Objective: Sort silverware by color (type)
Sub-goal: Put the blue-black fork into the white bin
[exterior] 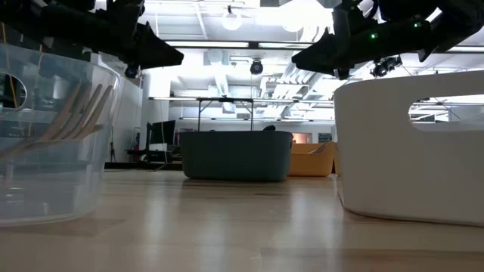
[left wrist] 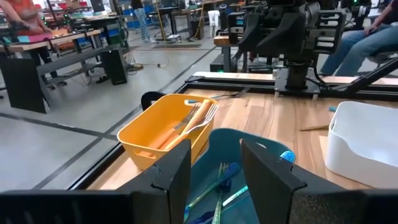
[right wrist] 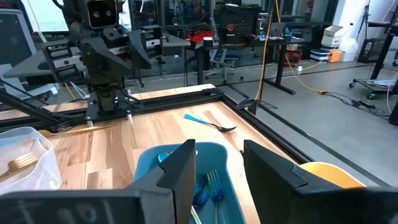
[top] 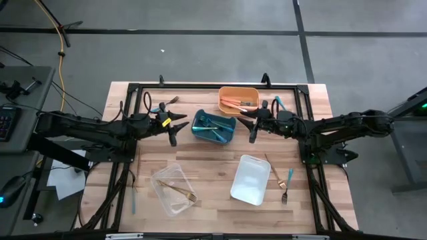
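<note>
Both my pincers hang over the surface (top: 213, 163) w/ fingers spread and nothing between them: left pincer (top: 179, 124) just beside the teal bin (top: 213, 126) on its left, right pincer (top: 251, 124) just beside it on its right.

Nearest to me, in the left wrist view, the teal bin (left wrist: 249, 180) lies right under my fingers, w/ blue-handled silverware (left wrist: 217, 186) inside. Next after it the orange bin (left wrist: 163, 132) holds orange-handled pieces (left wrist: 189, 118), one a fork I think.

Farther, toward the front of the surface, the clear bin (top: 175, 189) has gold pieces (top: 180, 191) in it, and the white bin (top: 251, 179) looks empty from above. Loose pieces not yet sorted: a gold piece (top: 274, 171) and a teal-handled fork (top: 287, 187) just beside the white bin, a teal piece (top: 279, 102) near the back right corner, a blue-handled fork (top: 172, 101) near the back edge, and a thin teal one (top: 133, 198) at the left rail.

Handling, my judgement: these are light, stiff, thin, prob. smooth, so they slip and turn easily in a pinch. Not fragile. They lie flat on the wood, so I must come down low and take the handle across its narrow width, approx. at the middle, so it doesn't tip. The piece near the rail has less room for my fingers.
</note>
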`<state>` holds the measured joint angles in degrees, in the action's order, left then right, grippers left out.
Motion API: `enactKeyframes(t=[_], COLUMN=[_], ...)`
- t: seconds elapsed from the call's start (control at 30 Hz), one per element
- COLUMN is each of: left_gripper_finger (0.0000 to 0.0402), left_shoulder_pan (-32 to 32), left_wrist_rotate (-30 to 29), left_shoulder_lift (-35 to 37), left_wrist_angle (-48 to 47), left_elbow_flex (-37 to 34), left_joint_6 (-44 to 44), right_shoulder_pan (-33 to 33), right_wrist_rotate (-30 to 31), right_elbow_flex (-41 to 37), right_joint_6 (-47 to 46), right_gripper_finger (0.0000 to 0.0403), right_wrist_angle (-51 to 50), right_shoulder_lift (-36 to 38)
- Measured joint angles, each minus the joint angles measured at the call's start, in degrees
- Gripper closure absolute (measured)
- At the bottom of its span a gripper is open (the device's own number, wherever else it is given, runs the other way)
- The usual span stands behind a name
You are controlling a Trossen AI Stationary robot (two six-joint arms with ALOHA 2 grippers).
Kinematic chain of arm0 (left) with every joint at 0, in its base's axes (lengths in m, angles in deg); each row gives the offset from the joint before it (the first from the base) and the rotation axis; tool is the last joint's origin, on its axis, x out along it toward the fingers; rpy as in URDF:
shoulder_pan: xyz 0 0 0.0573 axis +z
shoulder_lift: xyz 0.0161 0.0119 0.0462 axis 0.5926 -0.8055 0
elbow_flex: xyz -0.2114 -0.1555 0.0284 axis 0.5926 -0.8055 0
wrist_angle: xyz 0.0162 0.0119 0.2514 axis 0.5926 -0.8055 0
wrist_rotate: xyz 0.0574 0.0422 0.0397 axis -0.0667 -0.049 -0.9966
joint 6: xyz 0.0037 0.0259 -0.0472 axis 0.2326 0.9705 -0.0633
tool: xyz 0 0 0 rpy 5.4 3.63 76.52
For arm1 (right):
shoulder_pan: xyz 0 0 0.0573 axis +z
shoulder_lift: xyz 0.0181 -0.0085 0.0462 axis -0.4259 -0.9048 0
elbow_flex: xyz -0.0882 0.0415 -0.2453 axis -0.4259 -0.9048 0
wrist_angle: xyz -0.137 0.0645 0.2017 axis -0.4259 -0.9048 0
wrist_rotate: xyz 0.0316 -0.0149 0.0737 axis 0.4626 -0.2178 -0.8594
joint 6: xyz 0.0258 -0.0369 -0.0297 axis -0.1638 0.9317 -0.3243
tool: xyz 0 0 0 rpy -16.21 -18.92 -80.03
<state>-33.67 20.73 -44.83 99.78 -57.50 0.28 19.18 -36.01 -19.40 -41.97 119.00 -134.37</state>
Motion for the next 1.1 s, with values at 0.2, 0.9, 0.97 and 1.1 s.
enactKeyframes(t=[0.2,0.9,0.97,1.1], left_gripper_finger=[0.0268,0.0268,0.0268,0.0268], left_shoulder_pan=[-0.02,29.40,34.22,40.66], left_wrist_rotate=[0.36,-11.60,-7.53,-4.83], left_shoulder_lift=[0.00,-8.89,-12.44,-19.18], left_wrist_angle=[1.51,-18.36,-18.48,-17.87], left_elbow_flex=[0.02,0.06,0.04,0.75], left_joint_6=[-0.49,-23.23,-25.32,-26.50], right_shoulder_pan=[0.00,0.00,0.00,0.00], right_wrist_rotate=[0.02,0.05,0.07,0.09], right_elbow_flex=[0.00,0.00,0.00,0.00], right_joint_6=[0.00,-0.23,-0.28,-0.07], right_gripper_finger=[0.0274,0.0274,0.0274,0.0274], right_wrist_angle=[-0.02,-0.57,-0.59,-0.60], right_shoulder_lift=[0.00,0.00,0.00,0.00])
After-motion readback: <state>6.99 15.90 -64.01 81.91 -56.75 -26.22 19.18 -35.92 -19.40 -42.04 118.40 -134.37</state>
